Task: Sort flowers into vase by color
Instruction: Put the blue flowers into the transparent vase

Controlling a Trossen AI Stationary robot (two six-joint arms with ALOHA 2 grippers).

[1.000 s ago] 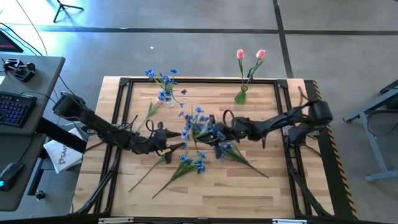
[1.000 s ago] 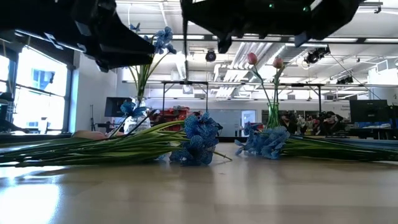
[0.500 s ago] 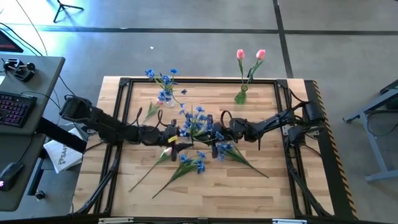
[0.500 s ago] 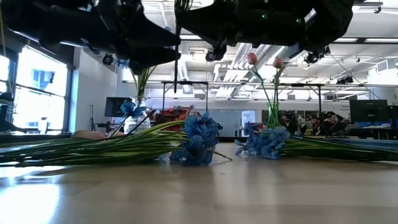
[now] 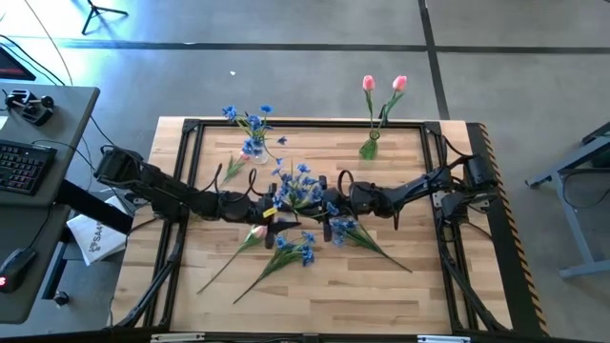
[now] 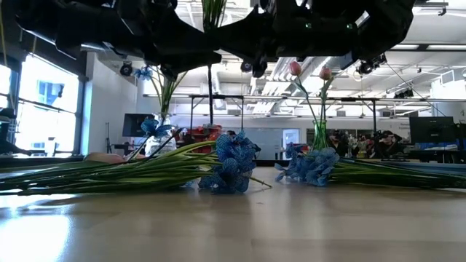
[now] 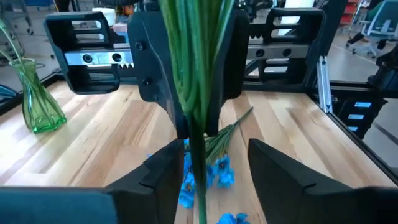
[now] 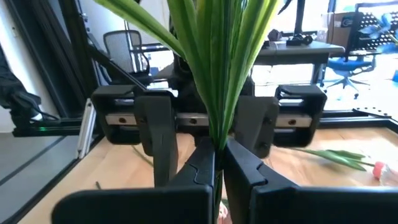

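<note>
My right gripper (image 5: 320, 203) (image 8: 219, 155) is shut on a blue flower (image 5: 300, 188) above the table's middle. My left gripper (image 5: 276, 206) (image 7: 214, 149) faces it, open, with a finger on either side of the stem (image 7: 196, 118) and a gap to it. More blue flowers (image 5: 295, 250) (image 6: 231, 164) and a pink tulip (image 5: 255, 232) lie flat on the table. At the far edge, a clear vase (image 5: 251, 148) holds blue flowers and a green vase (image 5: 370, 146) (image 7: 37, 102) holds two pink tulips (image 5: 382, 84). My right gripper pinches the blue flower's bunched green stem and leaves (image 8: 216, 134) between its two fingers, coming level from the table's right, across the stem. The flower is lifted clear and upright, blossoms on top; its thin lower stem (image 6: 210, 94) hangs below the fingers.
A black frame (image 5: 191, 129) runs round the wooden table top. Lying stems (image 5: 381, 250) fan out toward the near edge. A desk with a keyboard (image 5: 21, 162) stands off the table's left side. The near strip of the table (image 5: 315, 305) is bare wood.
My left gripper has moved toward the table's right, up to the flower held by my right gripper, and its open fingers now stand on either side of the stem. The right gripper with the flower has shifted slightly toward the left.
</note>
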